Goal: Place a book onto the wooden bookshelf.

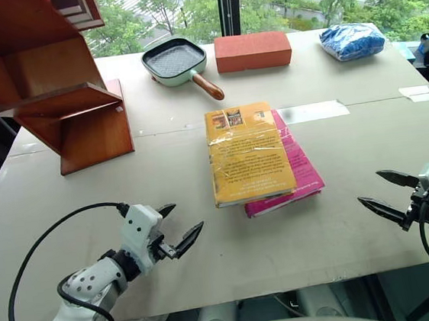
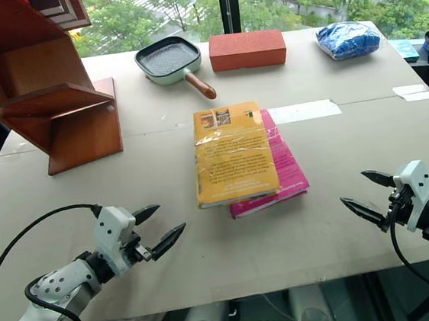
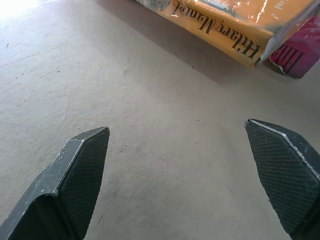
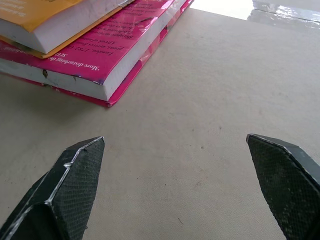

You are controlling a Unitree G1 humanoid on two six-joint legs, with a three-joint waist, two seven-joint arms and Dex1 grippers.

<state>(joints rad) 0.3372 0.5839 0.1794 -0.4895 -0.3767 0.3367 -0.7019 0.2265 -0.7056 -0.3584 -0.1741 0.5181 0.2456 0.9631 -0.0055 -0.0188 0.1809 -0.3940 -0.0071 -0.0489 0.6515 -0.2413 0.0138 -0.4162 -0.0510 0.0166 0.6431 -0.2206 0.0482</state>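
Note:
The yellow-orange book [image 1: 248,154] in glossy wrap lies flat in the middle of the table, stacked on a magenta-pink book [image 1: 301,168]. Its spine [image 3: 220,27] and page edge [image 4: 55,22] show in the wrist views. The wooden bookshelf [image 1: 45,78] stands at the far left of the table. My left gripper [image 1: 181,225] hovers open over the near left of the table, short of the books. My right gripper [image 1: 387,194] hovers open at the near right, pointing toward the books, nothing between its fingers.
At the back stand a green grill pan with a wooden handle [image 1: 180,63], a red brick-like block [image 1: 253,51] and a blue bag [image 1: 352,41]. The grey table [image 1: 162,174] drops off at its near edge close to both grippers.

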